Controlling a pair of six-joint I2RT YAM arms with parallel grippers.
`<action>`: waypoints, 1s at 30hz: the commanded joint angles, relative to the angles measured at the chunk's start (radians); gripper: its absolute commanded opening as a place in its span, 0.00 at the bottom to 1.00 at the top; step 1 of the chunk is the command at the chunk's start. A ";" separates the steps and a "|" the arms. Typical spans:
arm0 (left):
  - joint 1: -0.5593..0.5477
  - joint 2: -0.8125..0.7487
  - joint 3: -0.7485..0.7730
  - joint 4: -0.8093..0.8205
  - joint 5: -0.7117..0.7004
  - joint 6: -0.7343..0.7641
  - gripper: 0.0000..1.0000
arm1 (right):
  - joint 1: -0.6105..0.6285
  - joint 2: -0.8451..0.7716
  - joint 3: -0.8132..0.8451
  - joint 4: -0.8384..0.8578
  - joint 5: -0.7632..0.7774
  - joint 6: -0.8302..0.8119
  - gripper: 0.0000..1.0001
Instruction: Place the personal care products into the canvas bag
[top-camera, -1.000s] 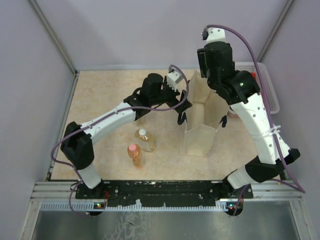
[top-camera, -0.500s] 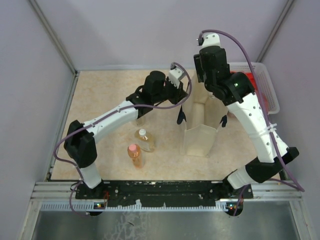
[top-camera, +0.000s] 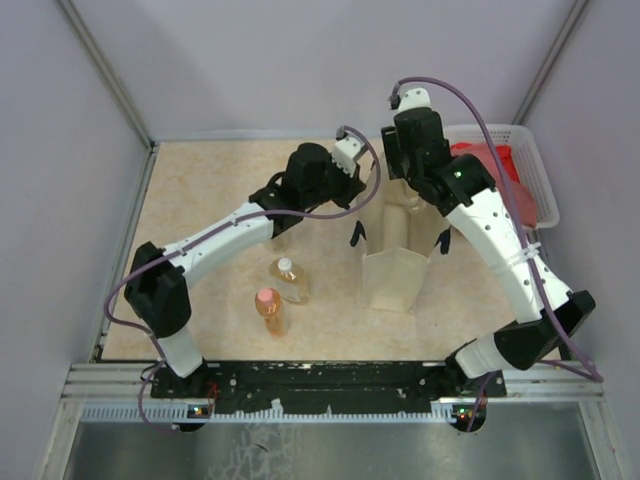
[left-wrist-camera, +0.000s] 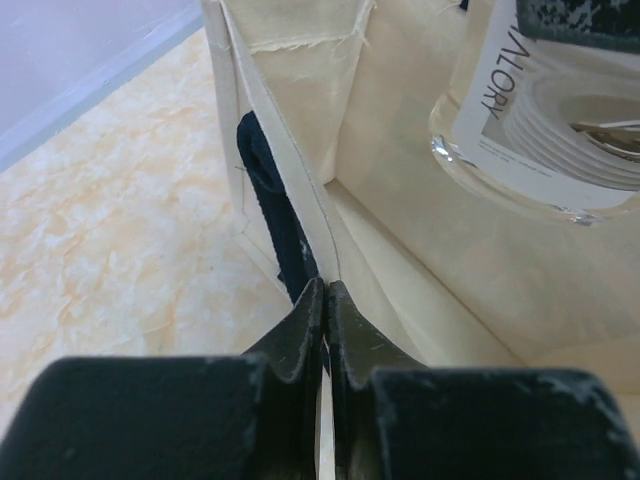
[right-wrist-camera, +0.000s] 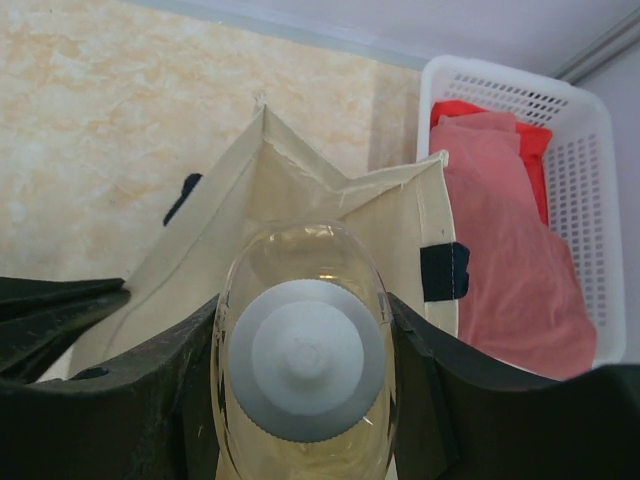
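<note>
L gripper (left-wrist-camera: 326, 300) clamping canvas bag (top-camera: 395, 282) rim, bag's 10 o'clock; R gripper (right-wrist-camera: 305, 385) gripping amber bottle (right-wrist-camera: 300, 255) above opening.

Bag (top-camera: 395, 268) in the middle, stuff around it
Basket (top-camera: 540, 195) behind it to the right, two bottles (top-camera: 289, 281) (top-camera: 268, 309) to its left, another bottle (right-wrist-camera: 305, 370) right over its mouth.

place: lab test cell | cues: plain partition walls (top-camera: 300, 70), aluminium mounting rail (top-camera: 330, 405)
</note>
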 joint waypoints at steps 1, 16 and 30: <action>0.033 -0.076 -0.038 -0.010 -0.056 0.009 0.06 | -0.029 -0.103 -0.063 0.234 -0.059 0.000 0.00; 0.109 -0.185 -0.151 -0.003 -0.050 -0.023 0.07 | -0.079 -0.113 -0.341 0.615 -0.352 -0.022 0.00; 0.116 -0.231 -0.186 -0.007 -0.060 -0.039 0.07 | -0.134 0.001 -0.516 0.948 -0.704 -0.230 0.00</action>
